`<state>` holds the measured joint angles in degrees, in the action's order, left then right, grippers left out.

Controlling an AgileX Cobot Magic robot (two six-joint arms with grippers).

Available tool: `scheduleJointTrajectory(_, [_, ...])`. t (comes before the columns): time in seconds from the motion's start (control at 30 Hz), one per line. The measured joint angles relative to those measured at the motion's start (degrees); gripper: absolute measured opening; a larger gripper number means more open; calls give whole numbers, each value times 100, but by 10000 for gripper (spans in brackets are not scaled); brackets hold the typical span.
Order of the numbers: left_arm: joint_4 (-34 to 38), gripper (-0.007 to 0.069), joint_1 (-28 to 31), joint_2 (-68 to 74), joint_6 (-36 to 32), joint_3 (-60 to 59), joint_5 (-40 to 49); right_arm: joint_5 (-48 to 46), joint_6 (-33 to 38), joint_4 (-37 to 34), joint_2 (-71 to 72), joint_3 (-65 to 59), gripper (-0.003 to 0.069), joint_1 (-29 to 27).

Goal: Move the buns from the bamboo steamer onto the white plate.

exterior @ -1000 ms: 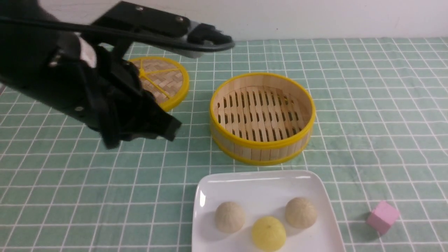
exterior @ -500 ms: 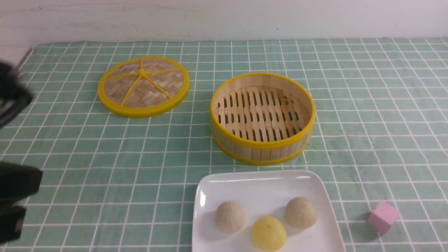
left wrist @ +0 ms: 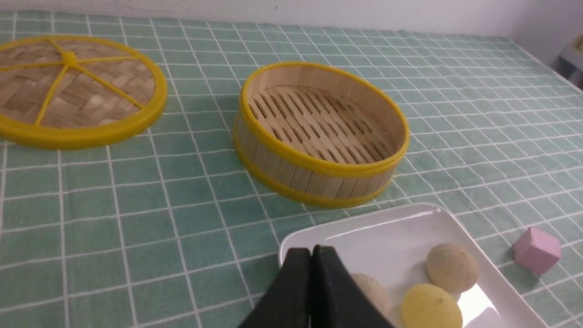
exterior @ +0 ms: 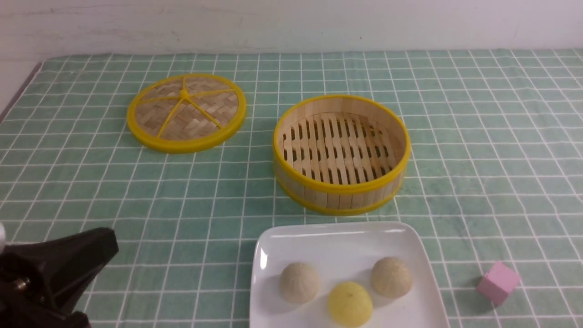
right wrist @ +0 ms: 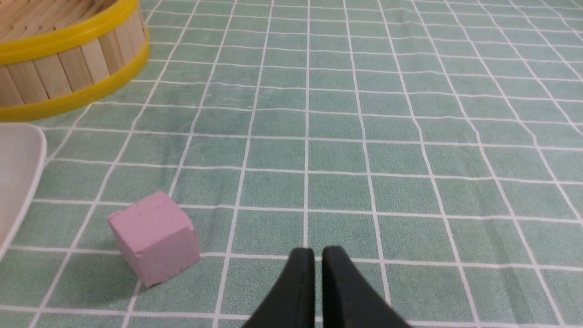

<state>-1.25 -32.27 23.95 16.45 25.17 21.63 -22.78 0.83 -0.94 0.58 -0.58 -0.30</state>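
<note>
The bamboo steamer (exterior: pixel 340 200) (left wrist: pixel 291 171) stands open at mid-table with nothing on its slotted floor. In front of it lies the white plate (exterior: pixel 337 243) (left wrist: pixel 387 228), which holds three buns: a yellow one (exterior: pixel 350 304) (left wrist: pixel 431 306) and two tan ones (exterior: pixel 299 282) (left wrist: pixel 375 291). My left gripper (left wrist: pixel 312 249) is shut and empty, hovering well to the left of the plate. My left arm (exterior: pixel 50 273) shows at the bottom left. My right gripper (right wrist: pixel 318 251) is shut and empty over bare cloth.
The flat woven lid (exterior: pixel 186 111) (left wrist: pixel 68 91) lies at the back left of the steamer. A pink cube (exterior: pixel 498 282) (right wrist: pixel 152 237) (left wrist: pixel 536 249) rests on the green checked cloth to the right of the plate. The steamer's wall (right wrist: pixel 68 68) shows in the right wrist view.
My left arm has pulled back from over the lid and table's left side to the near left corner. The buns, steamer and plate have not moved.
</note>
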Motion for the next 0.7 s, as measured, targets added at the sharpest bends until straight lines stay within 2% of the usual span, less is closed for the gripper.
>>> scheduleJointTrajectory(0.6, [-169,24,0,0,0,-220,374,0,0,10,0,0,50,0])
scheduleJointTrajectory(0.7, [-441,31,0,-26,17,-364,214,0,0,10,0,0,52,0])
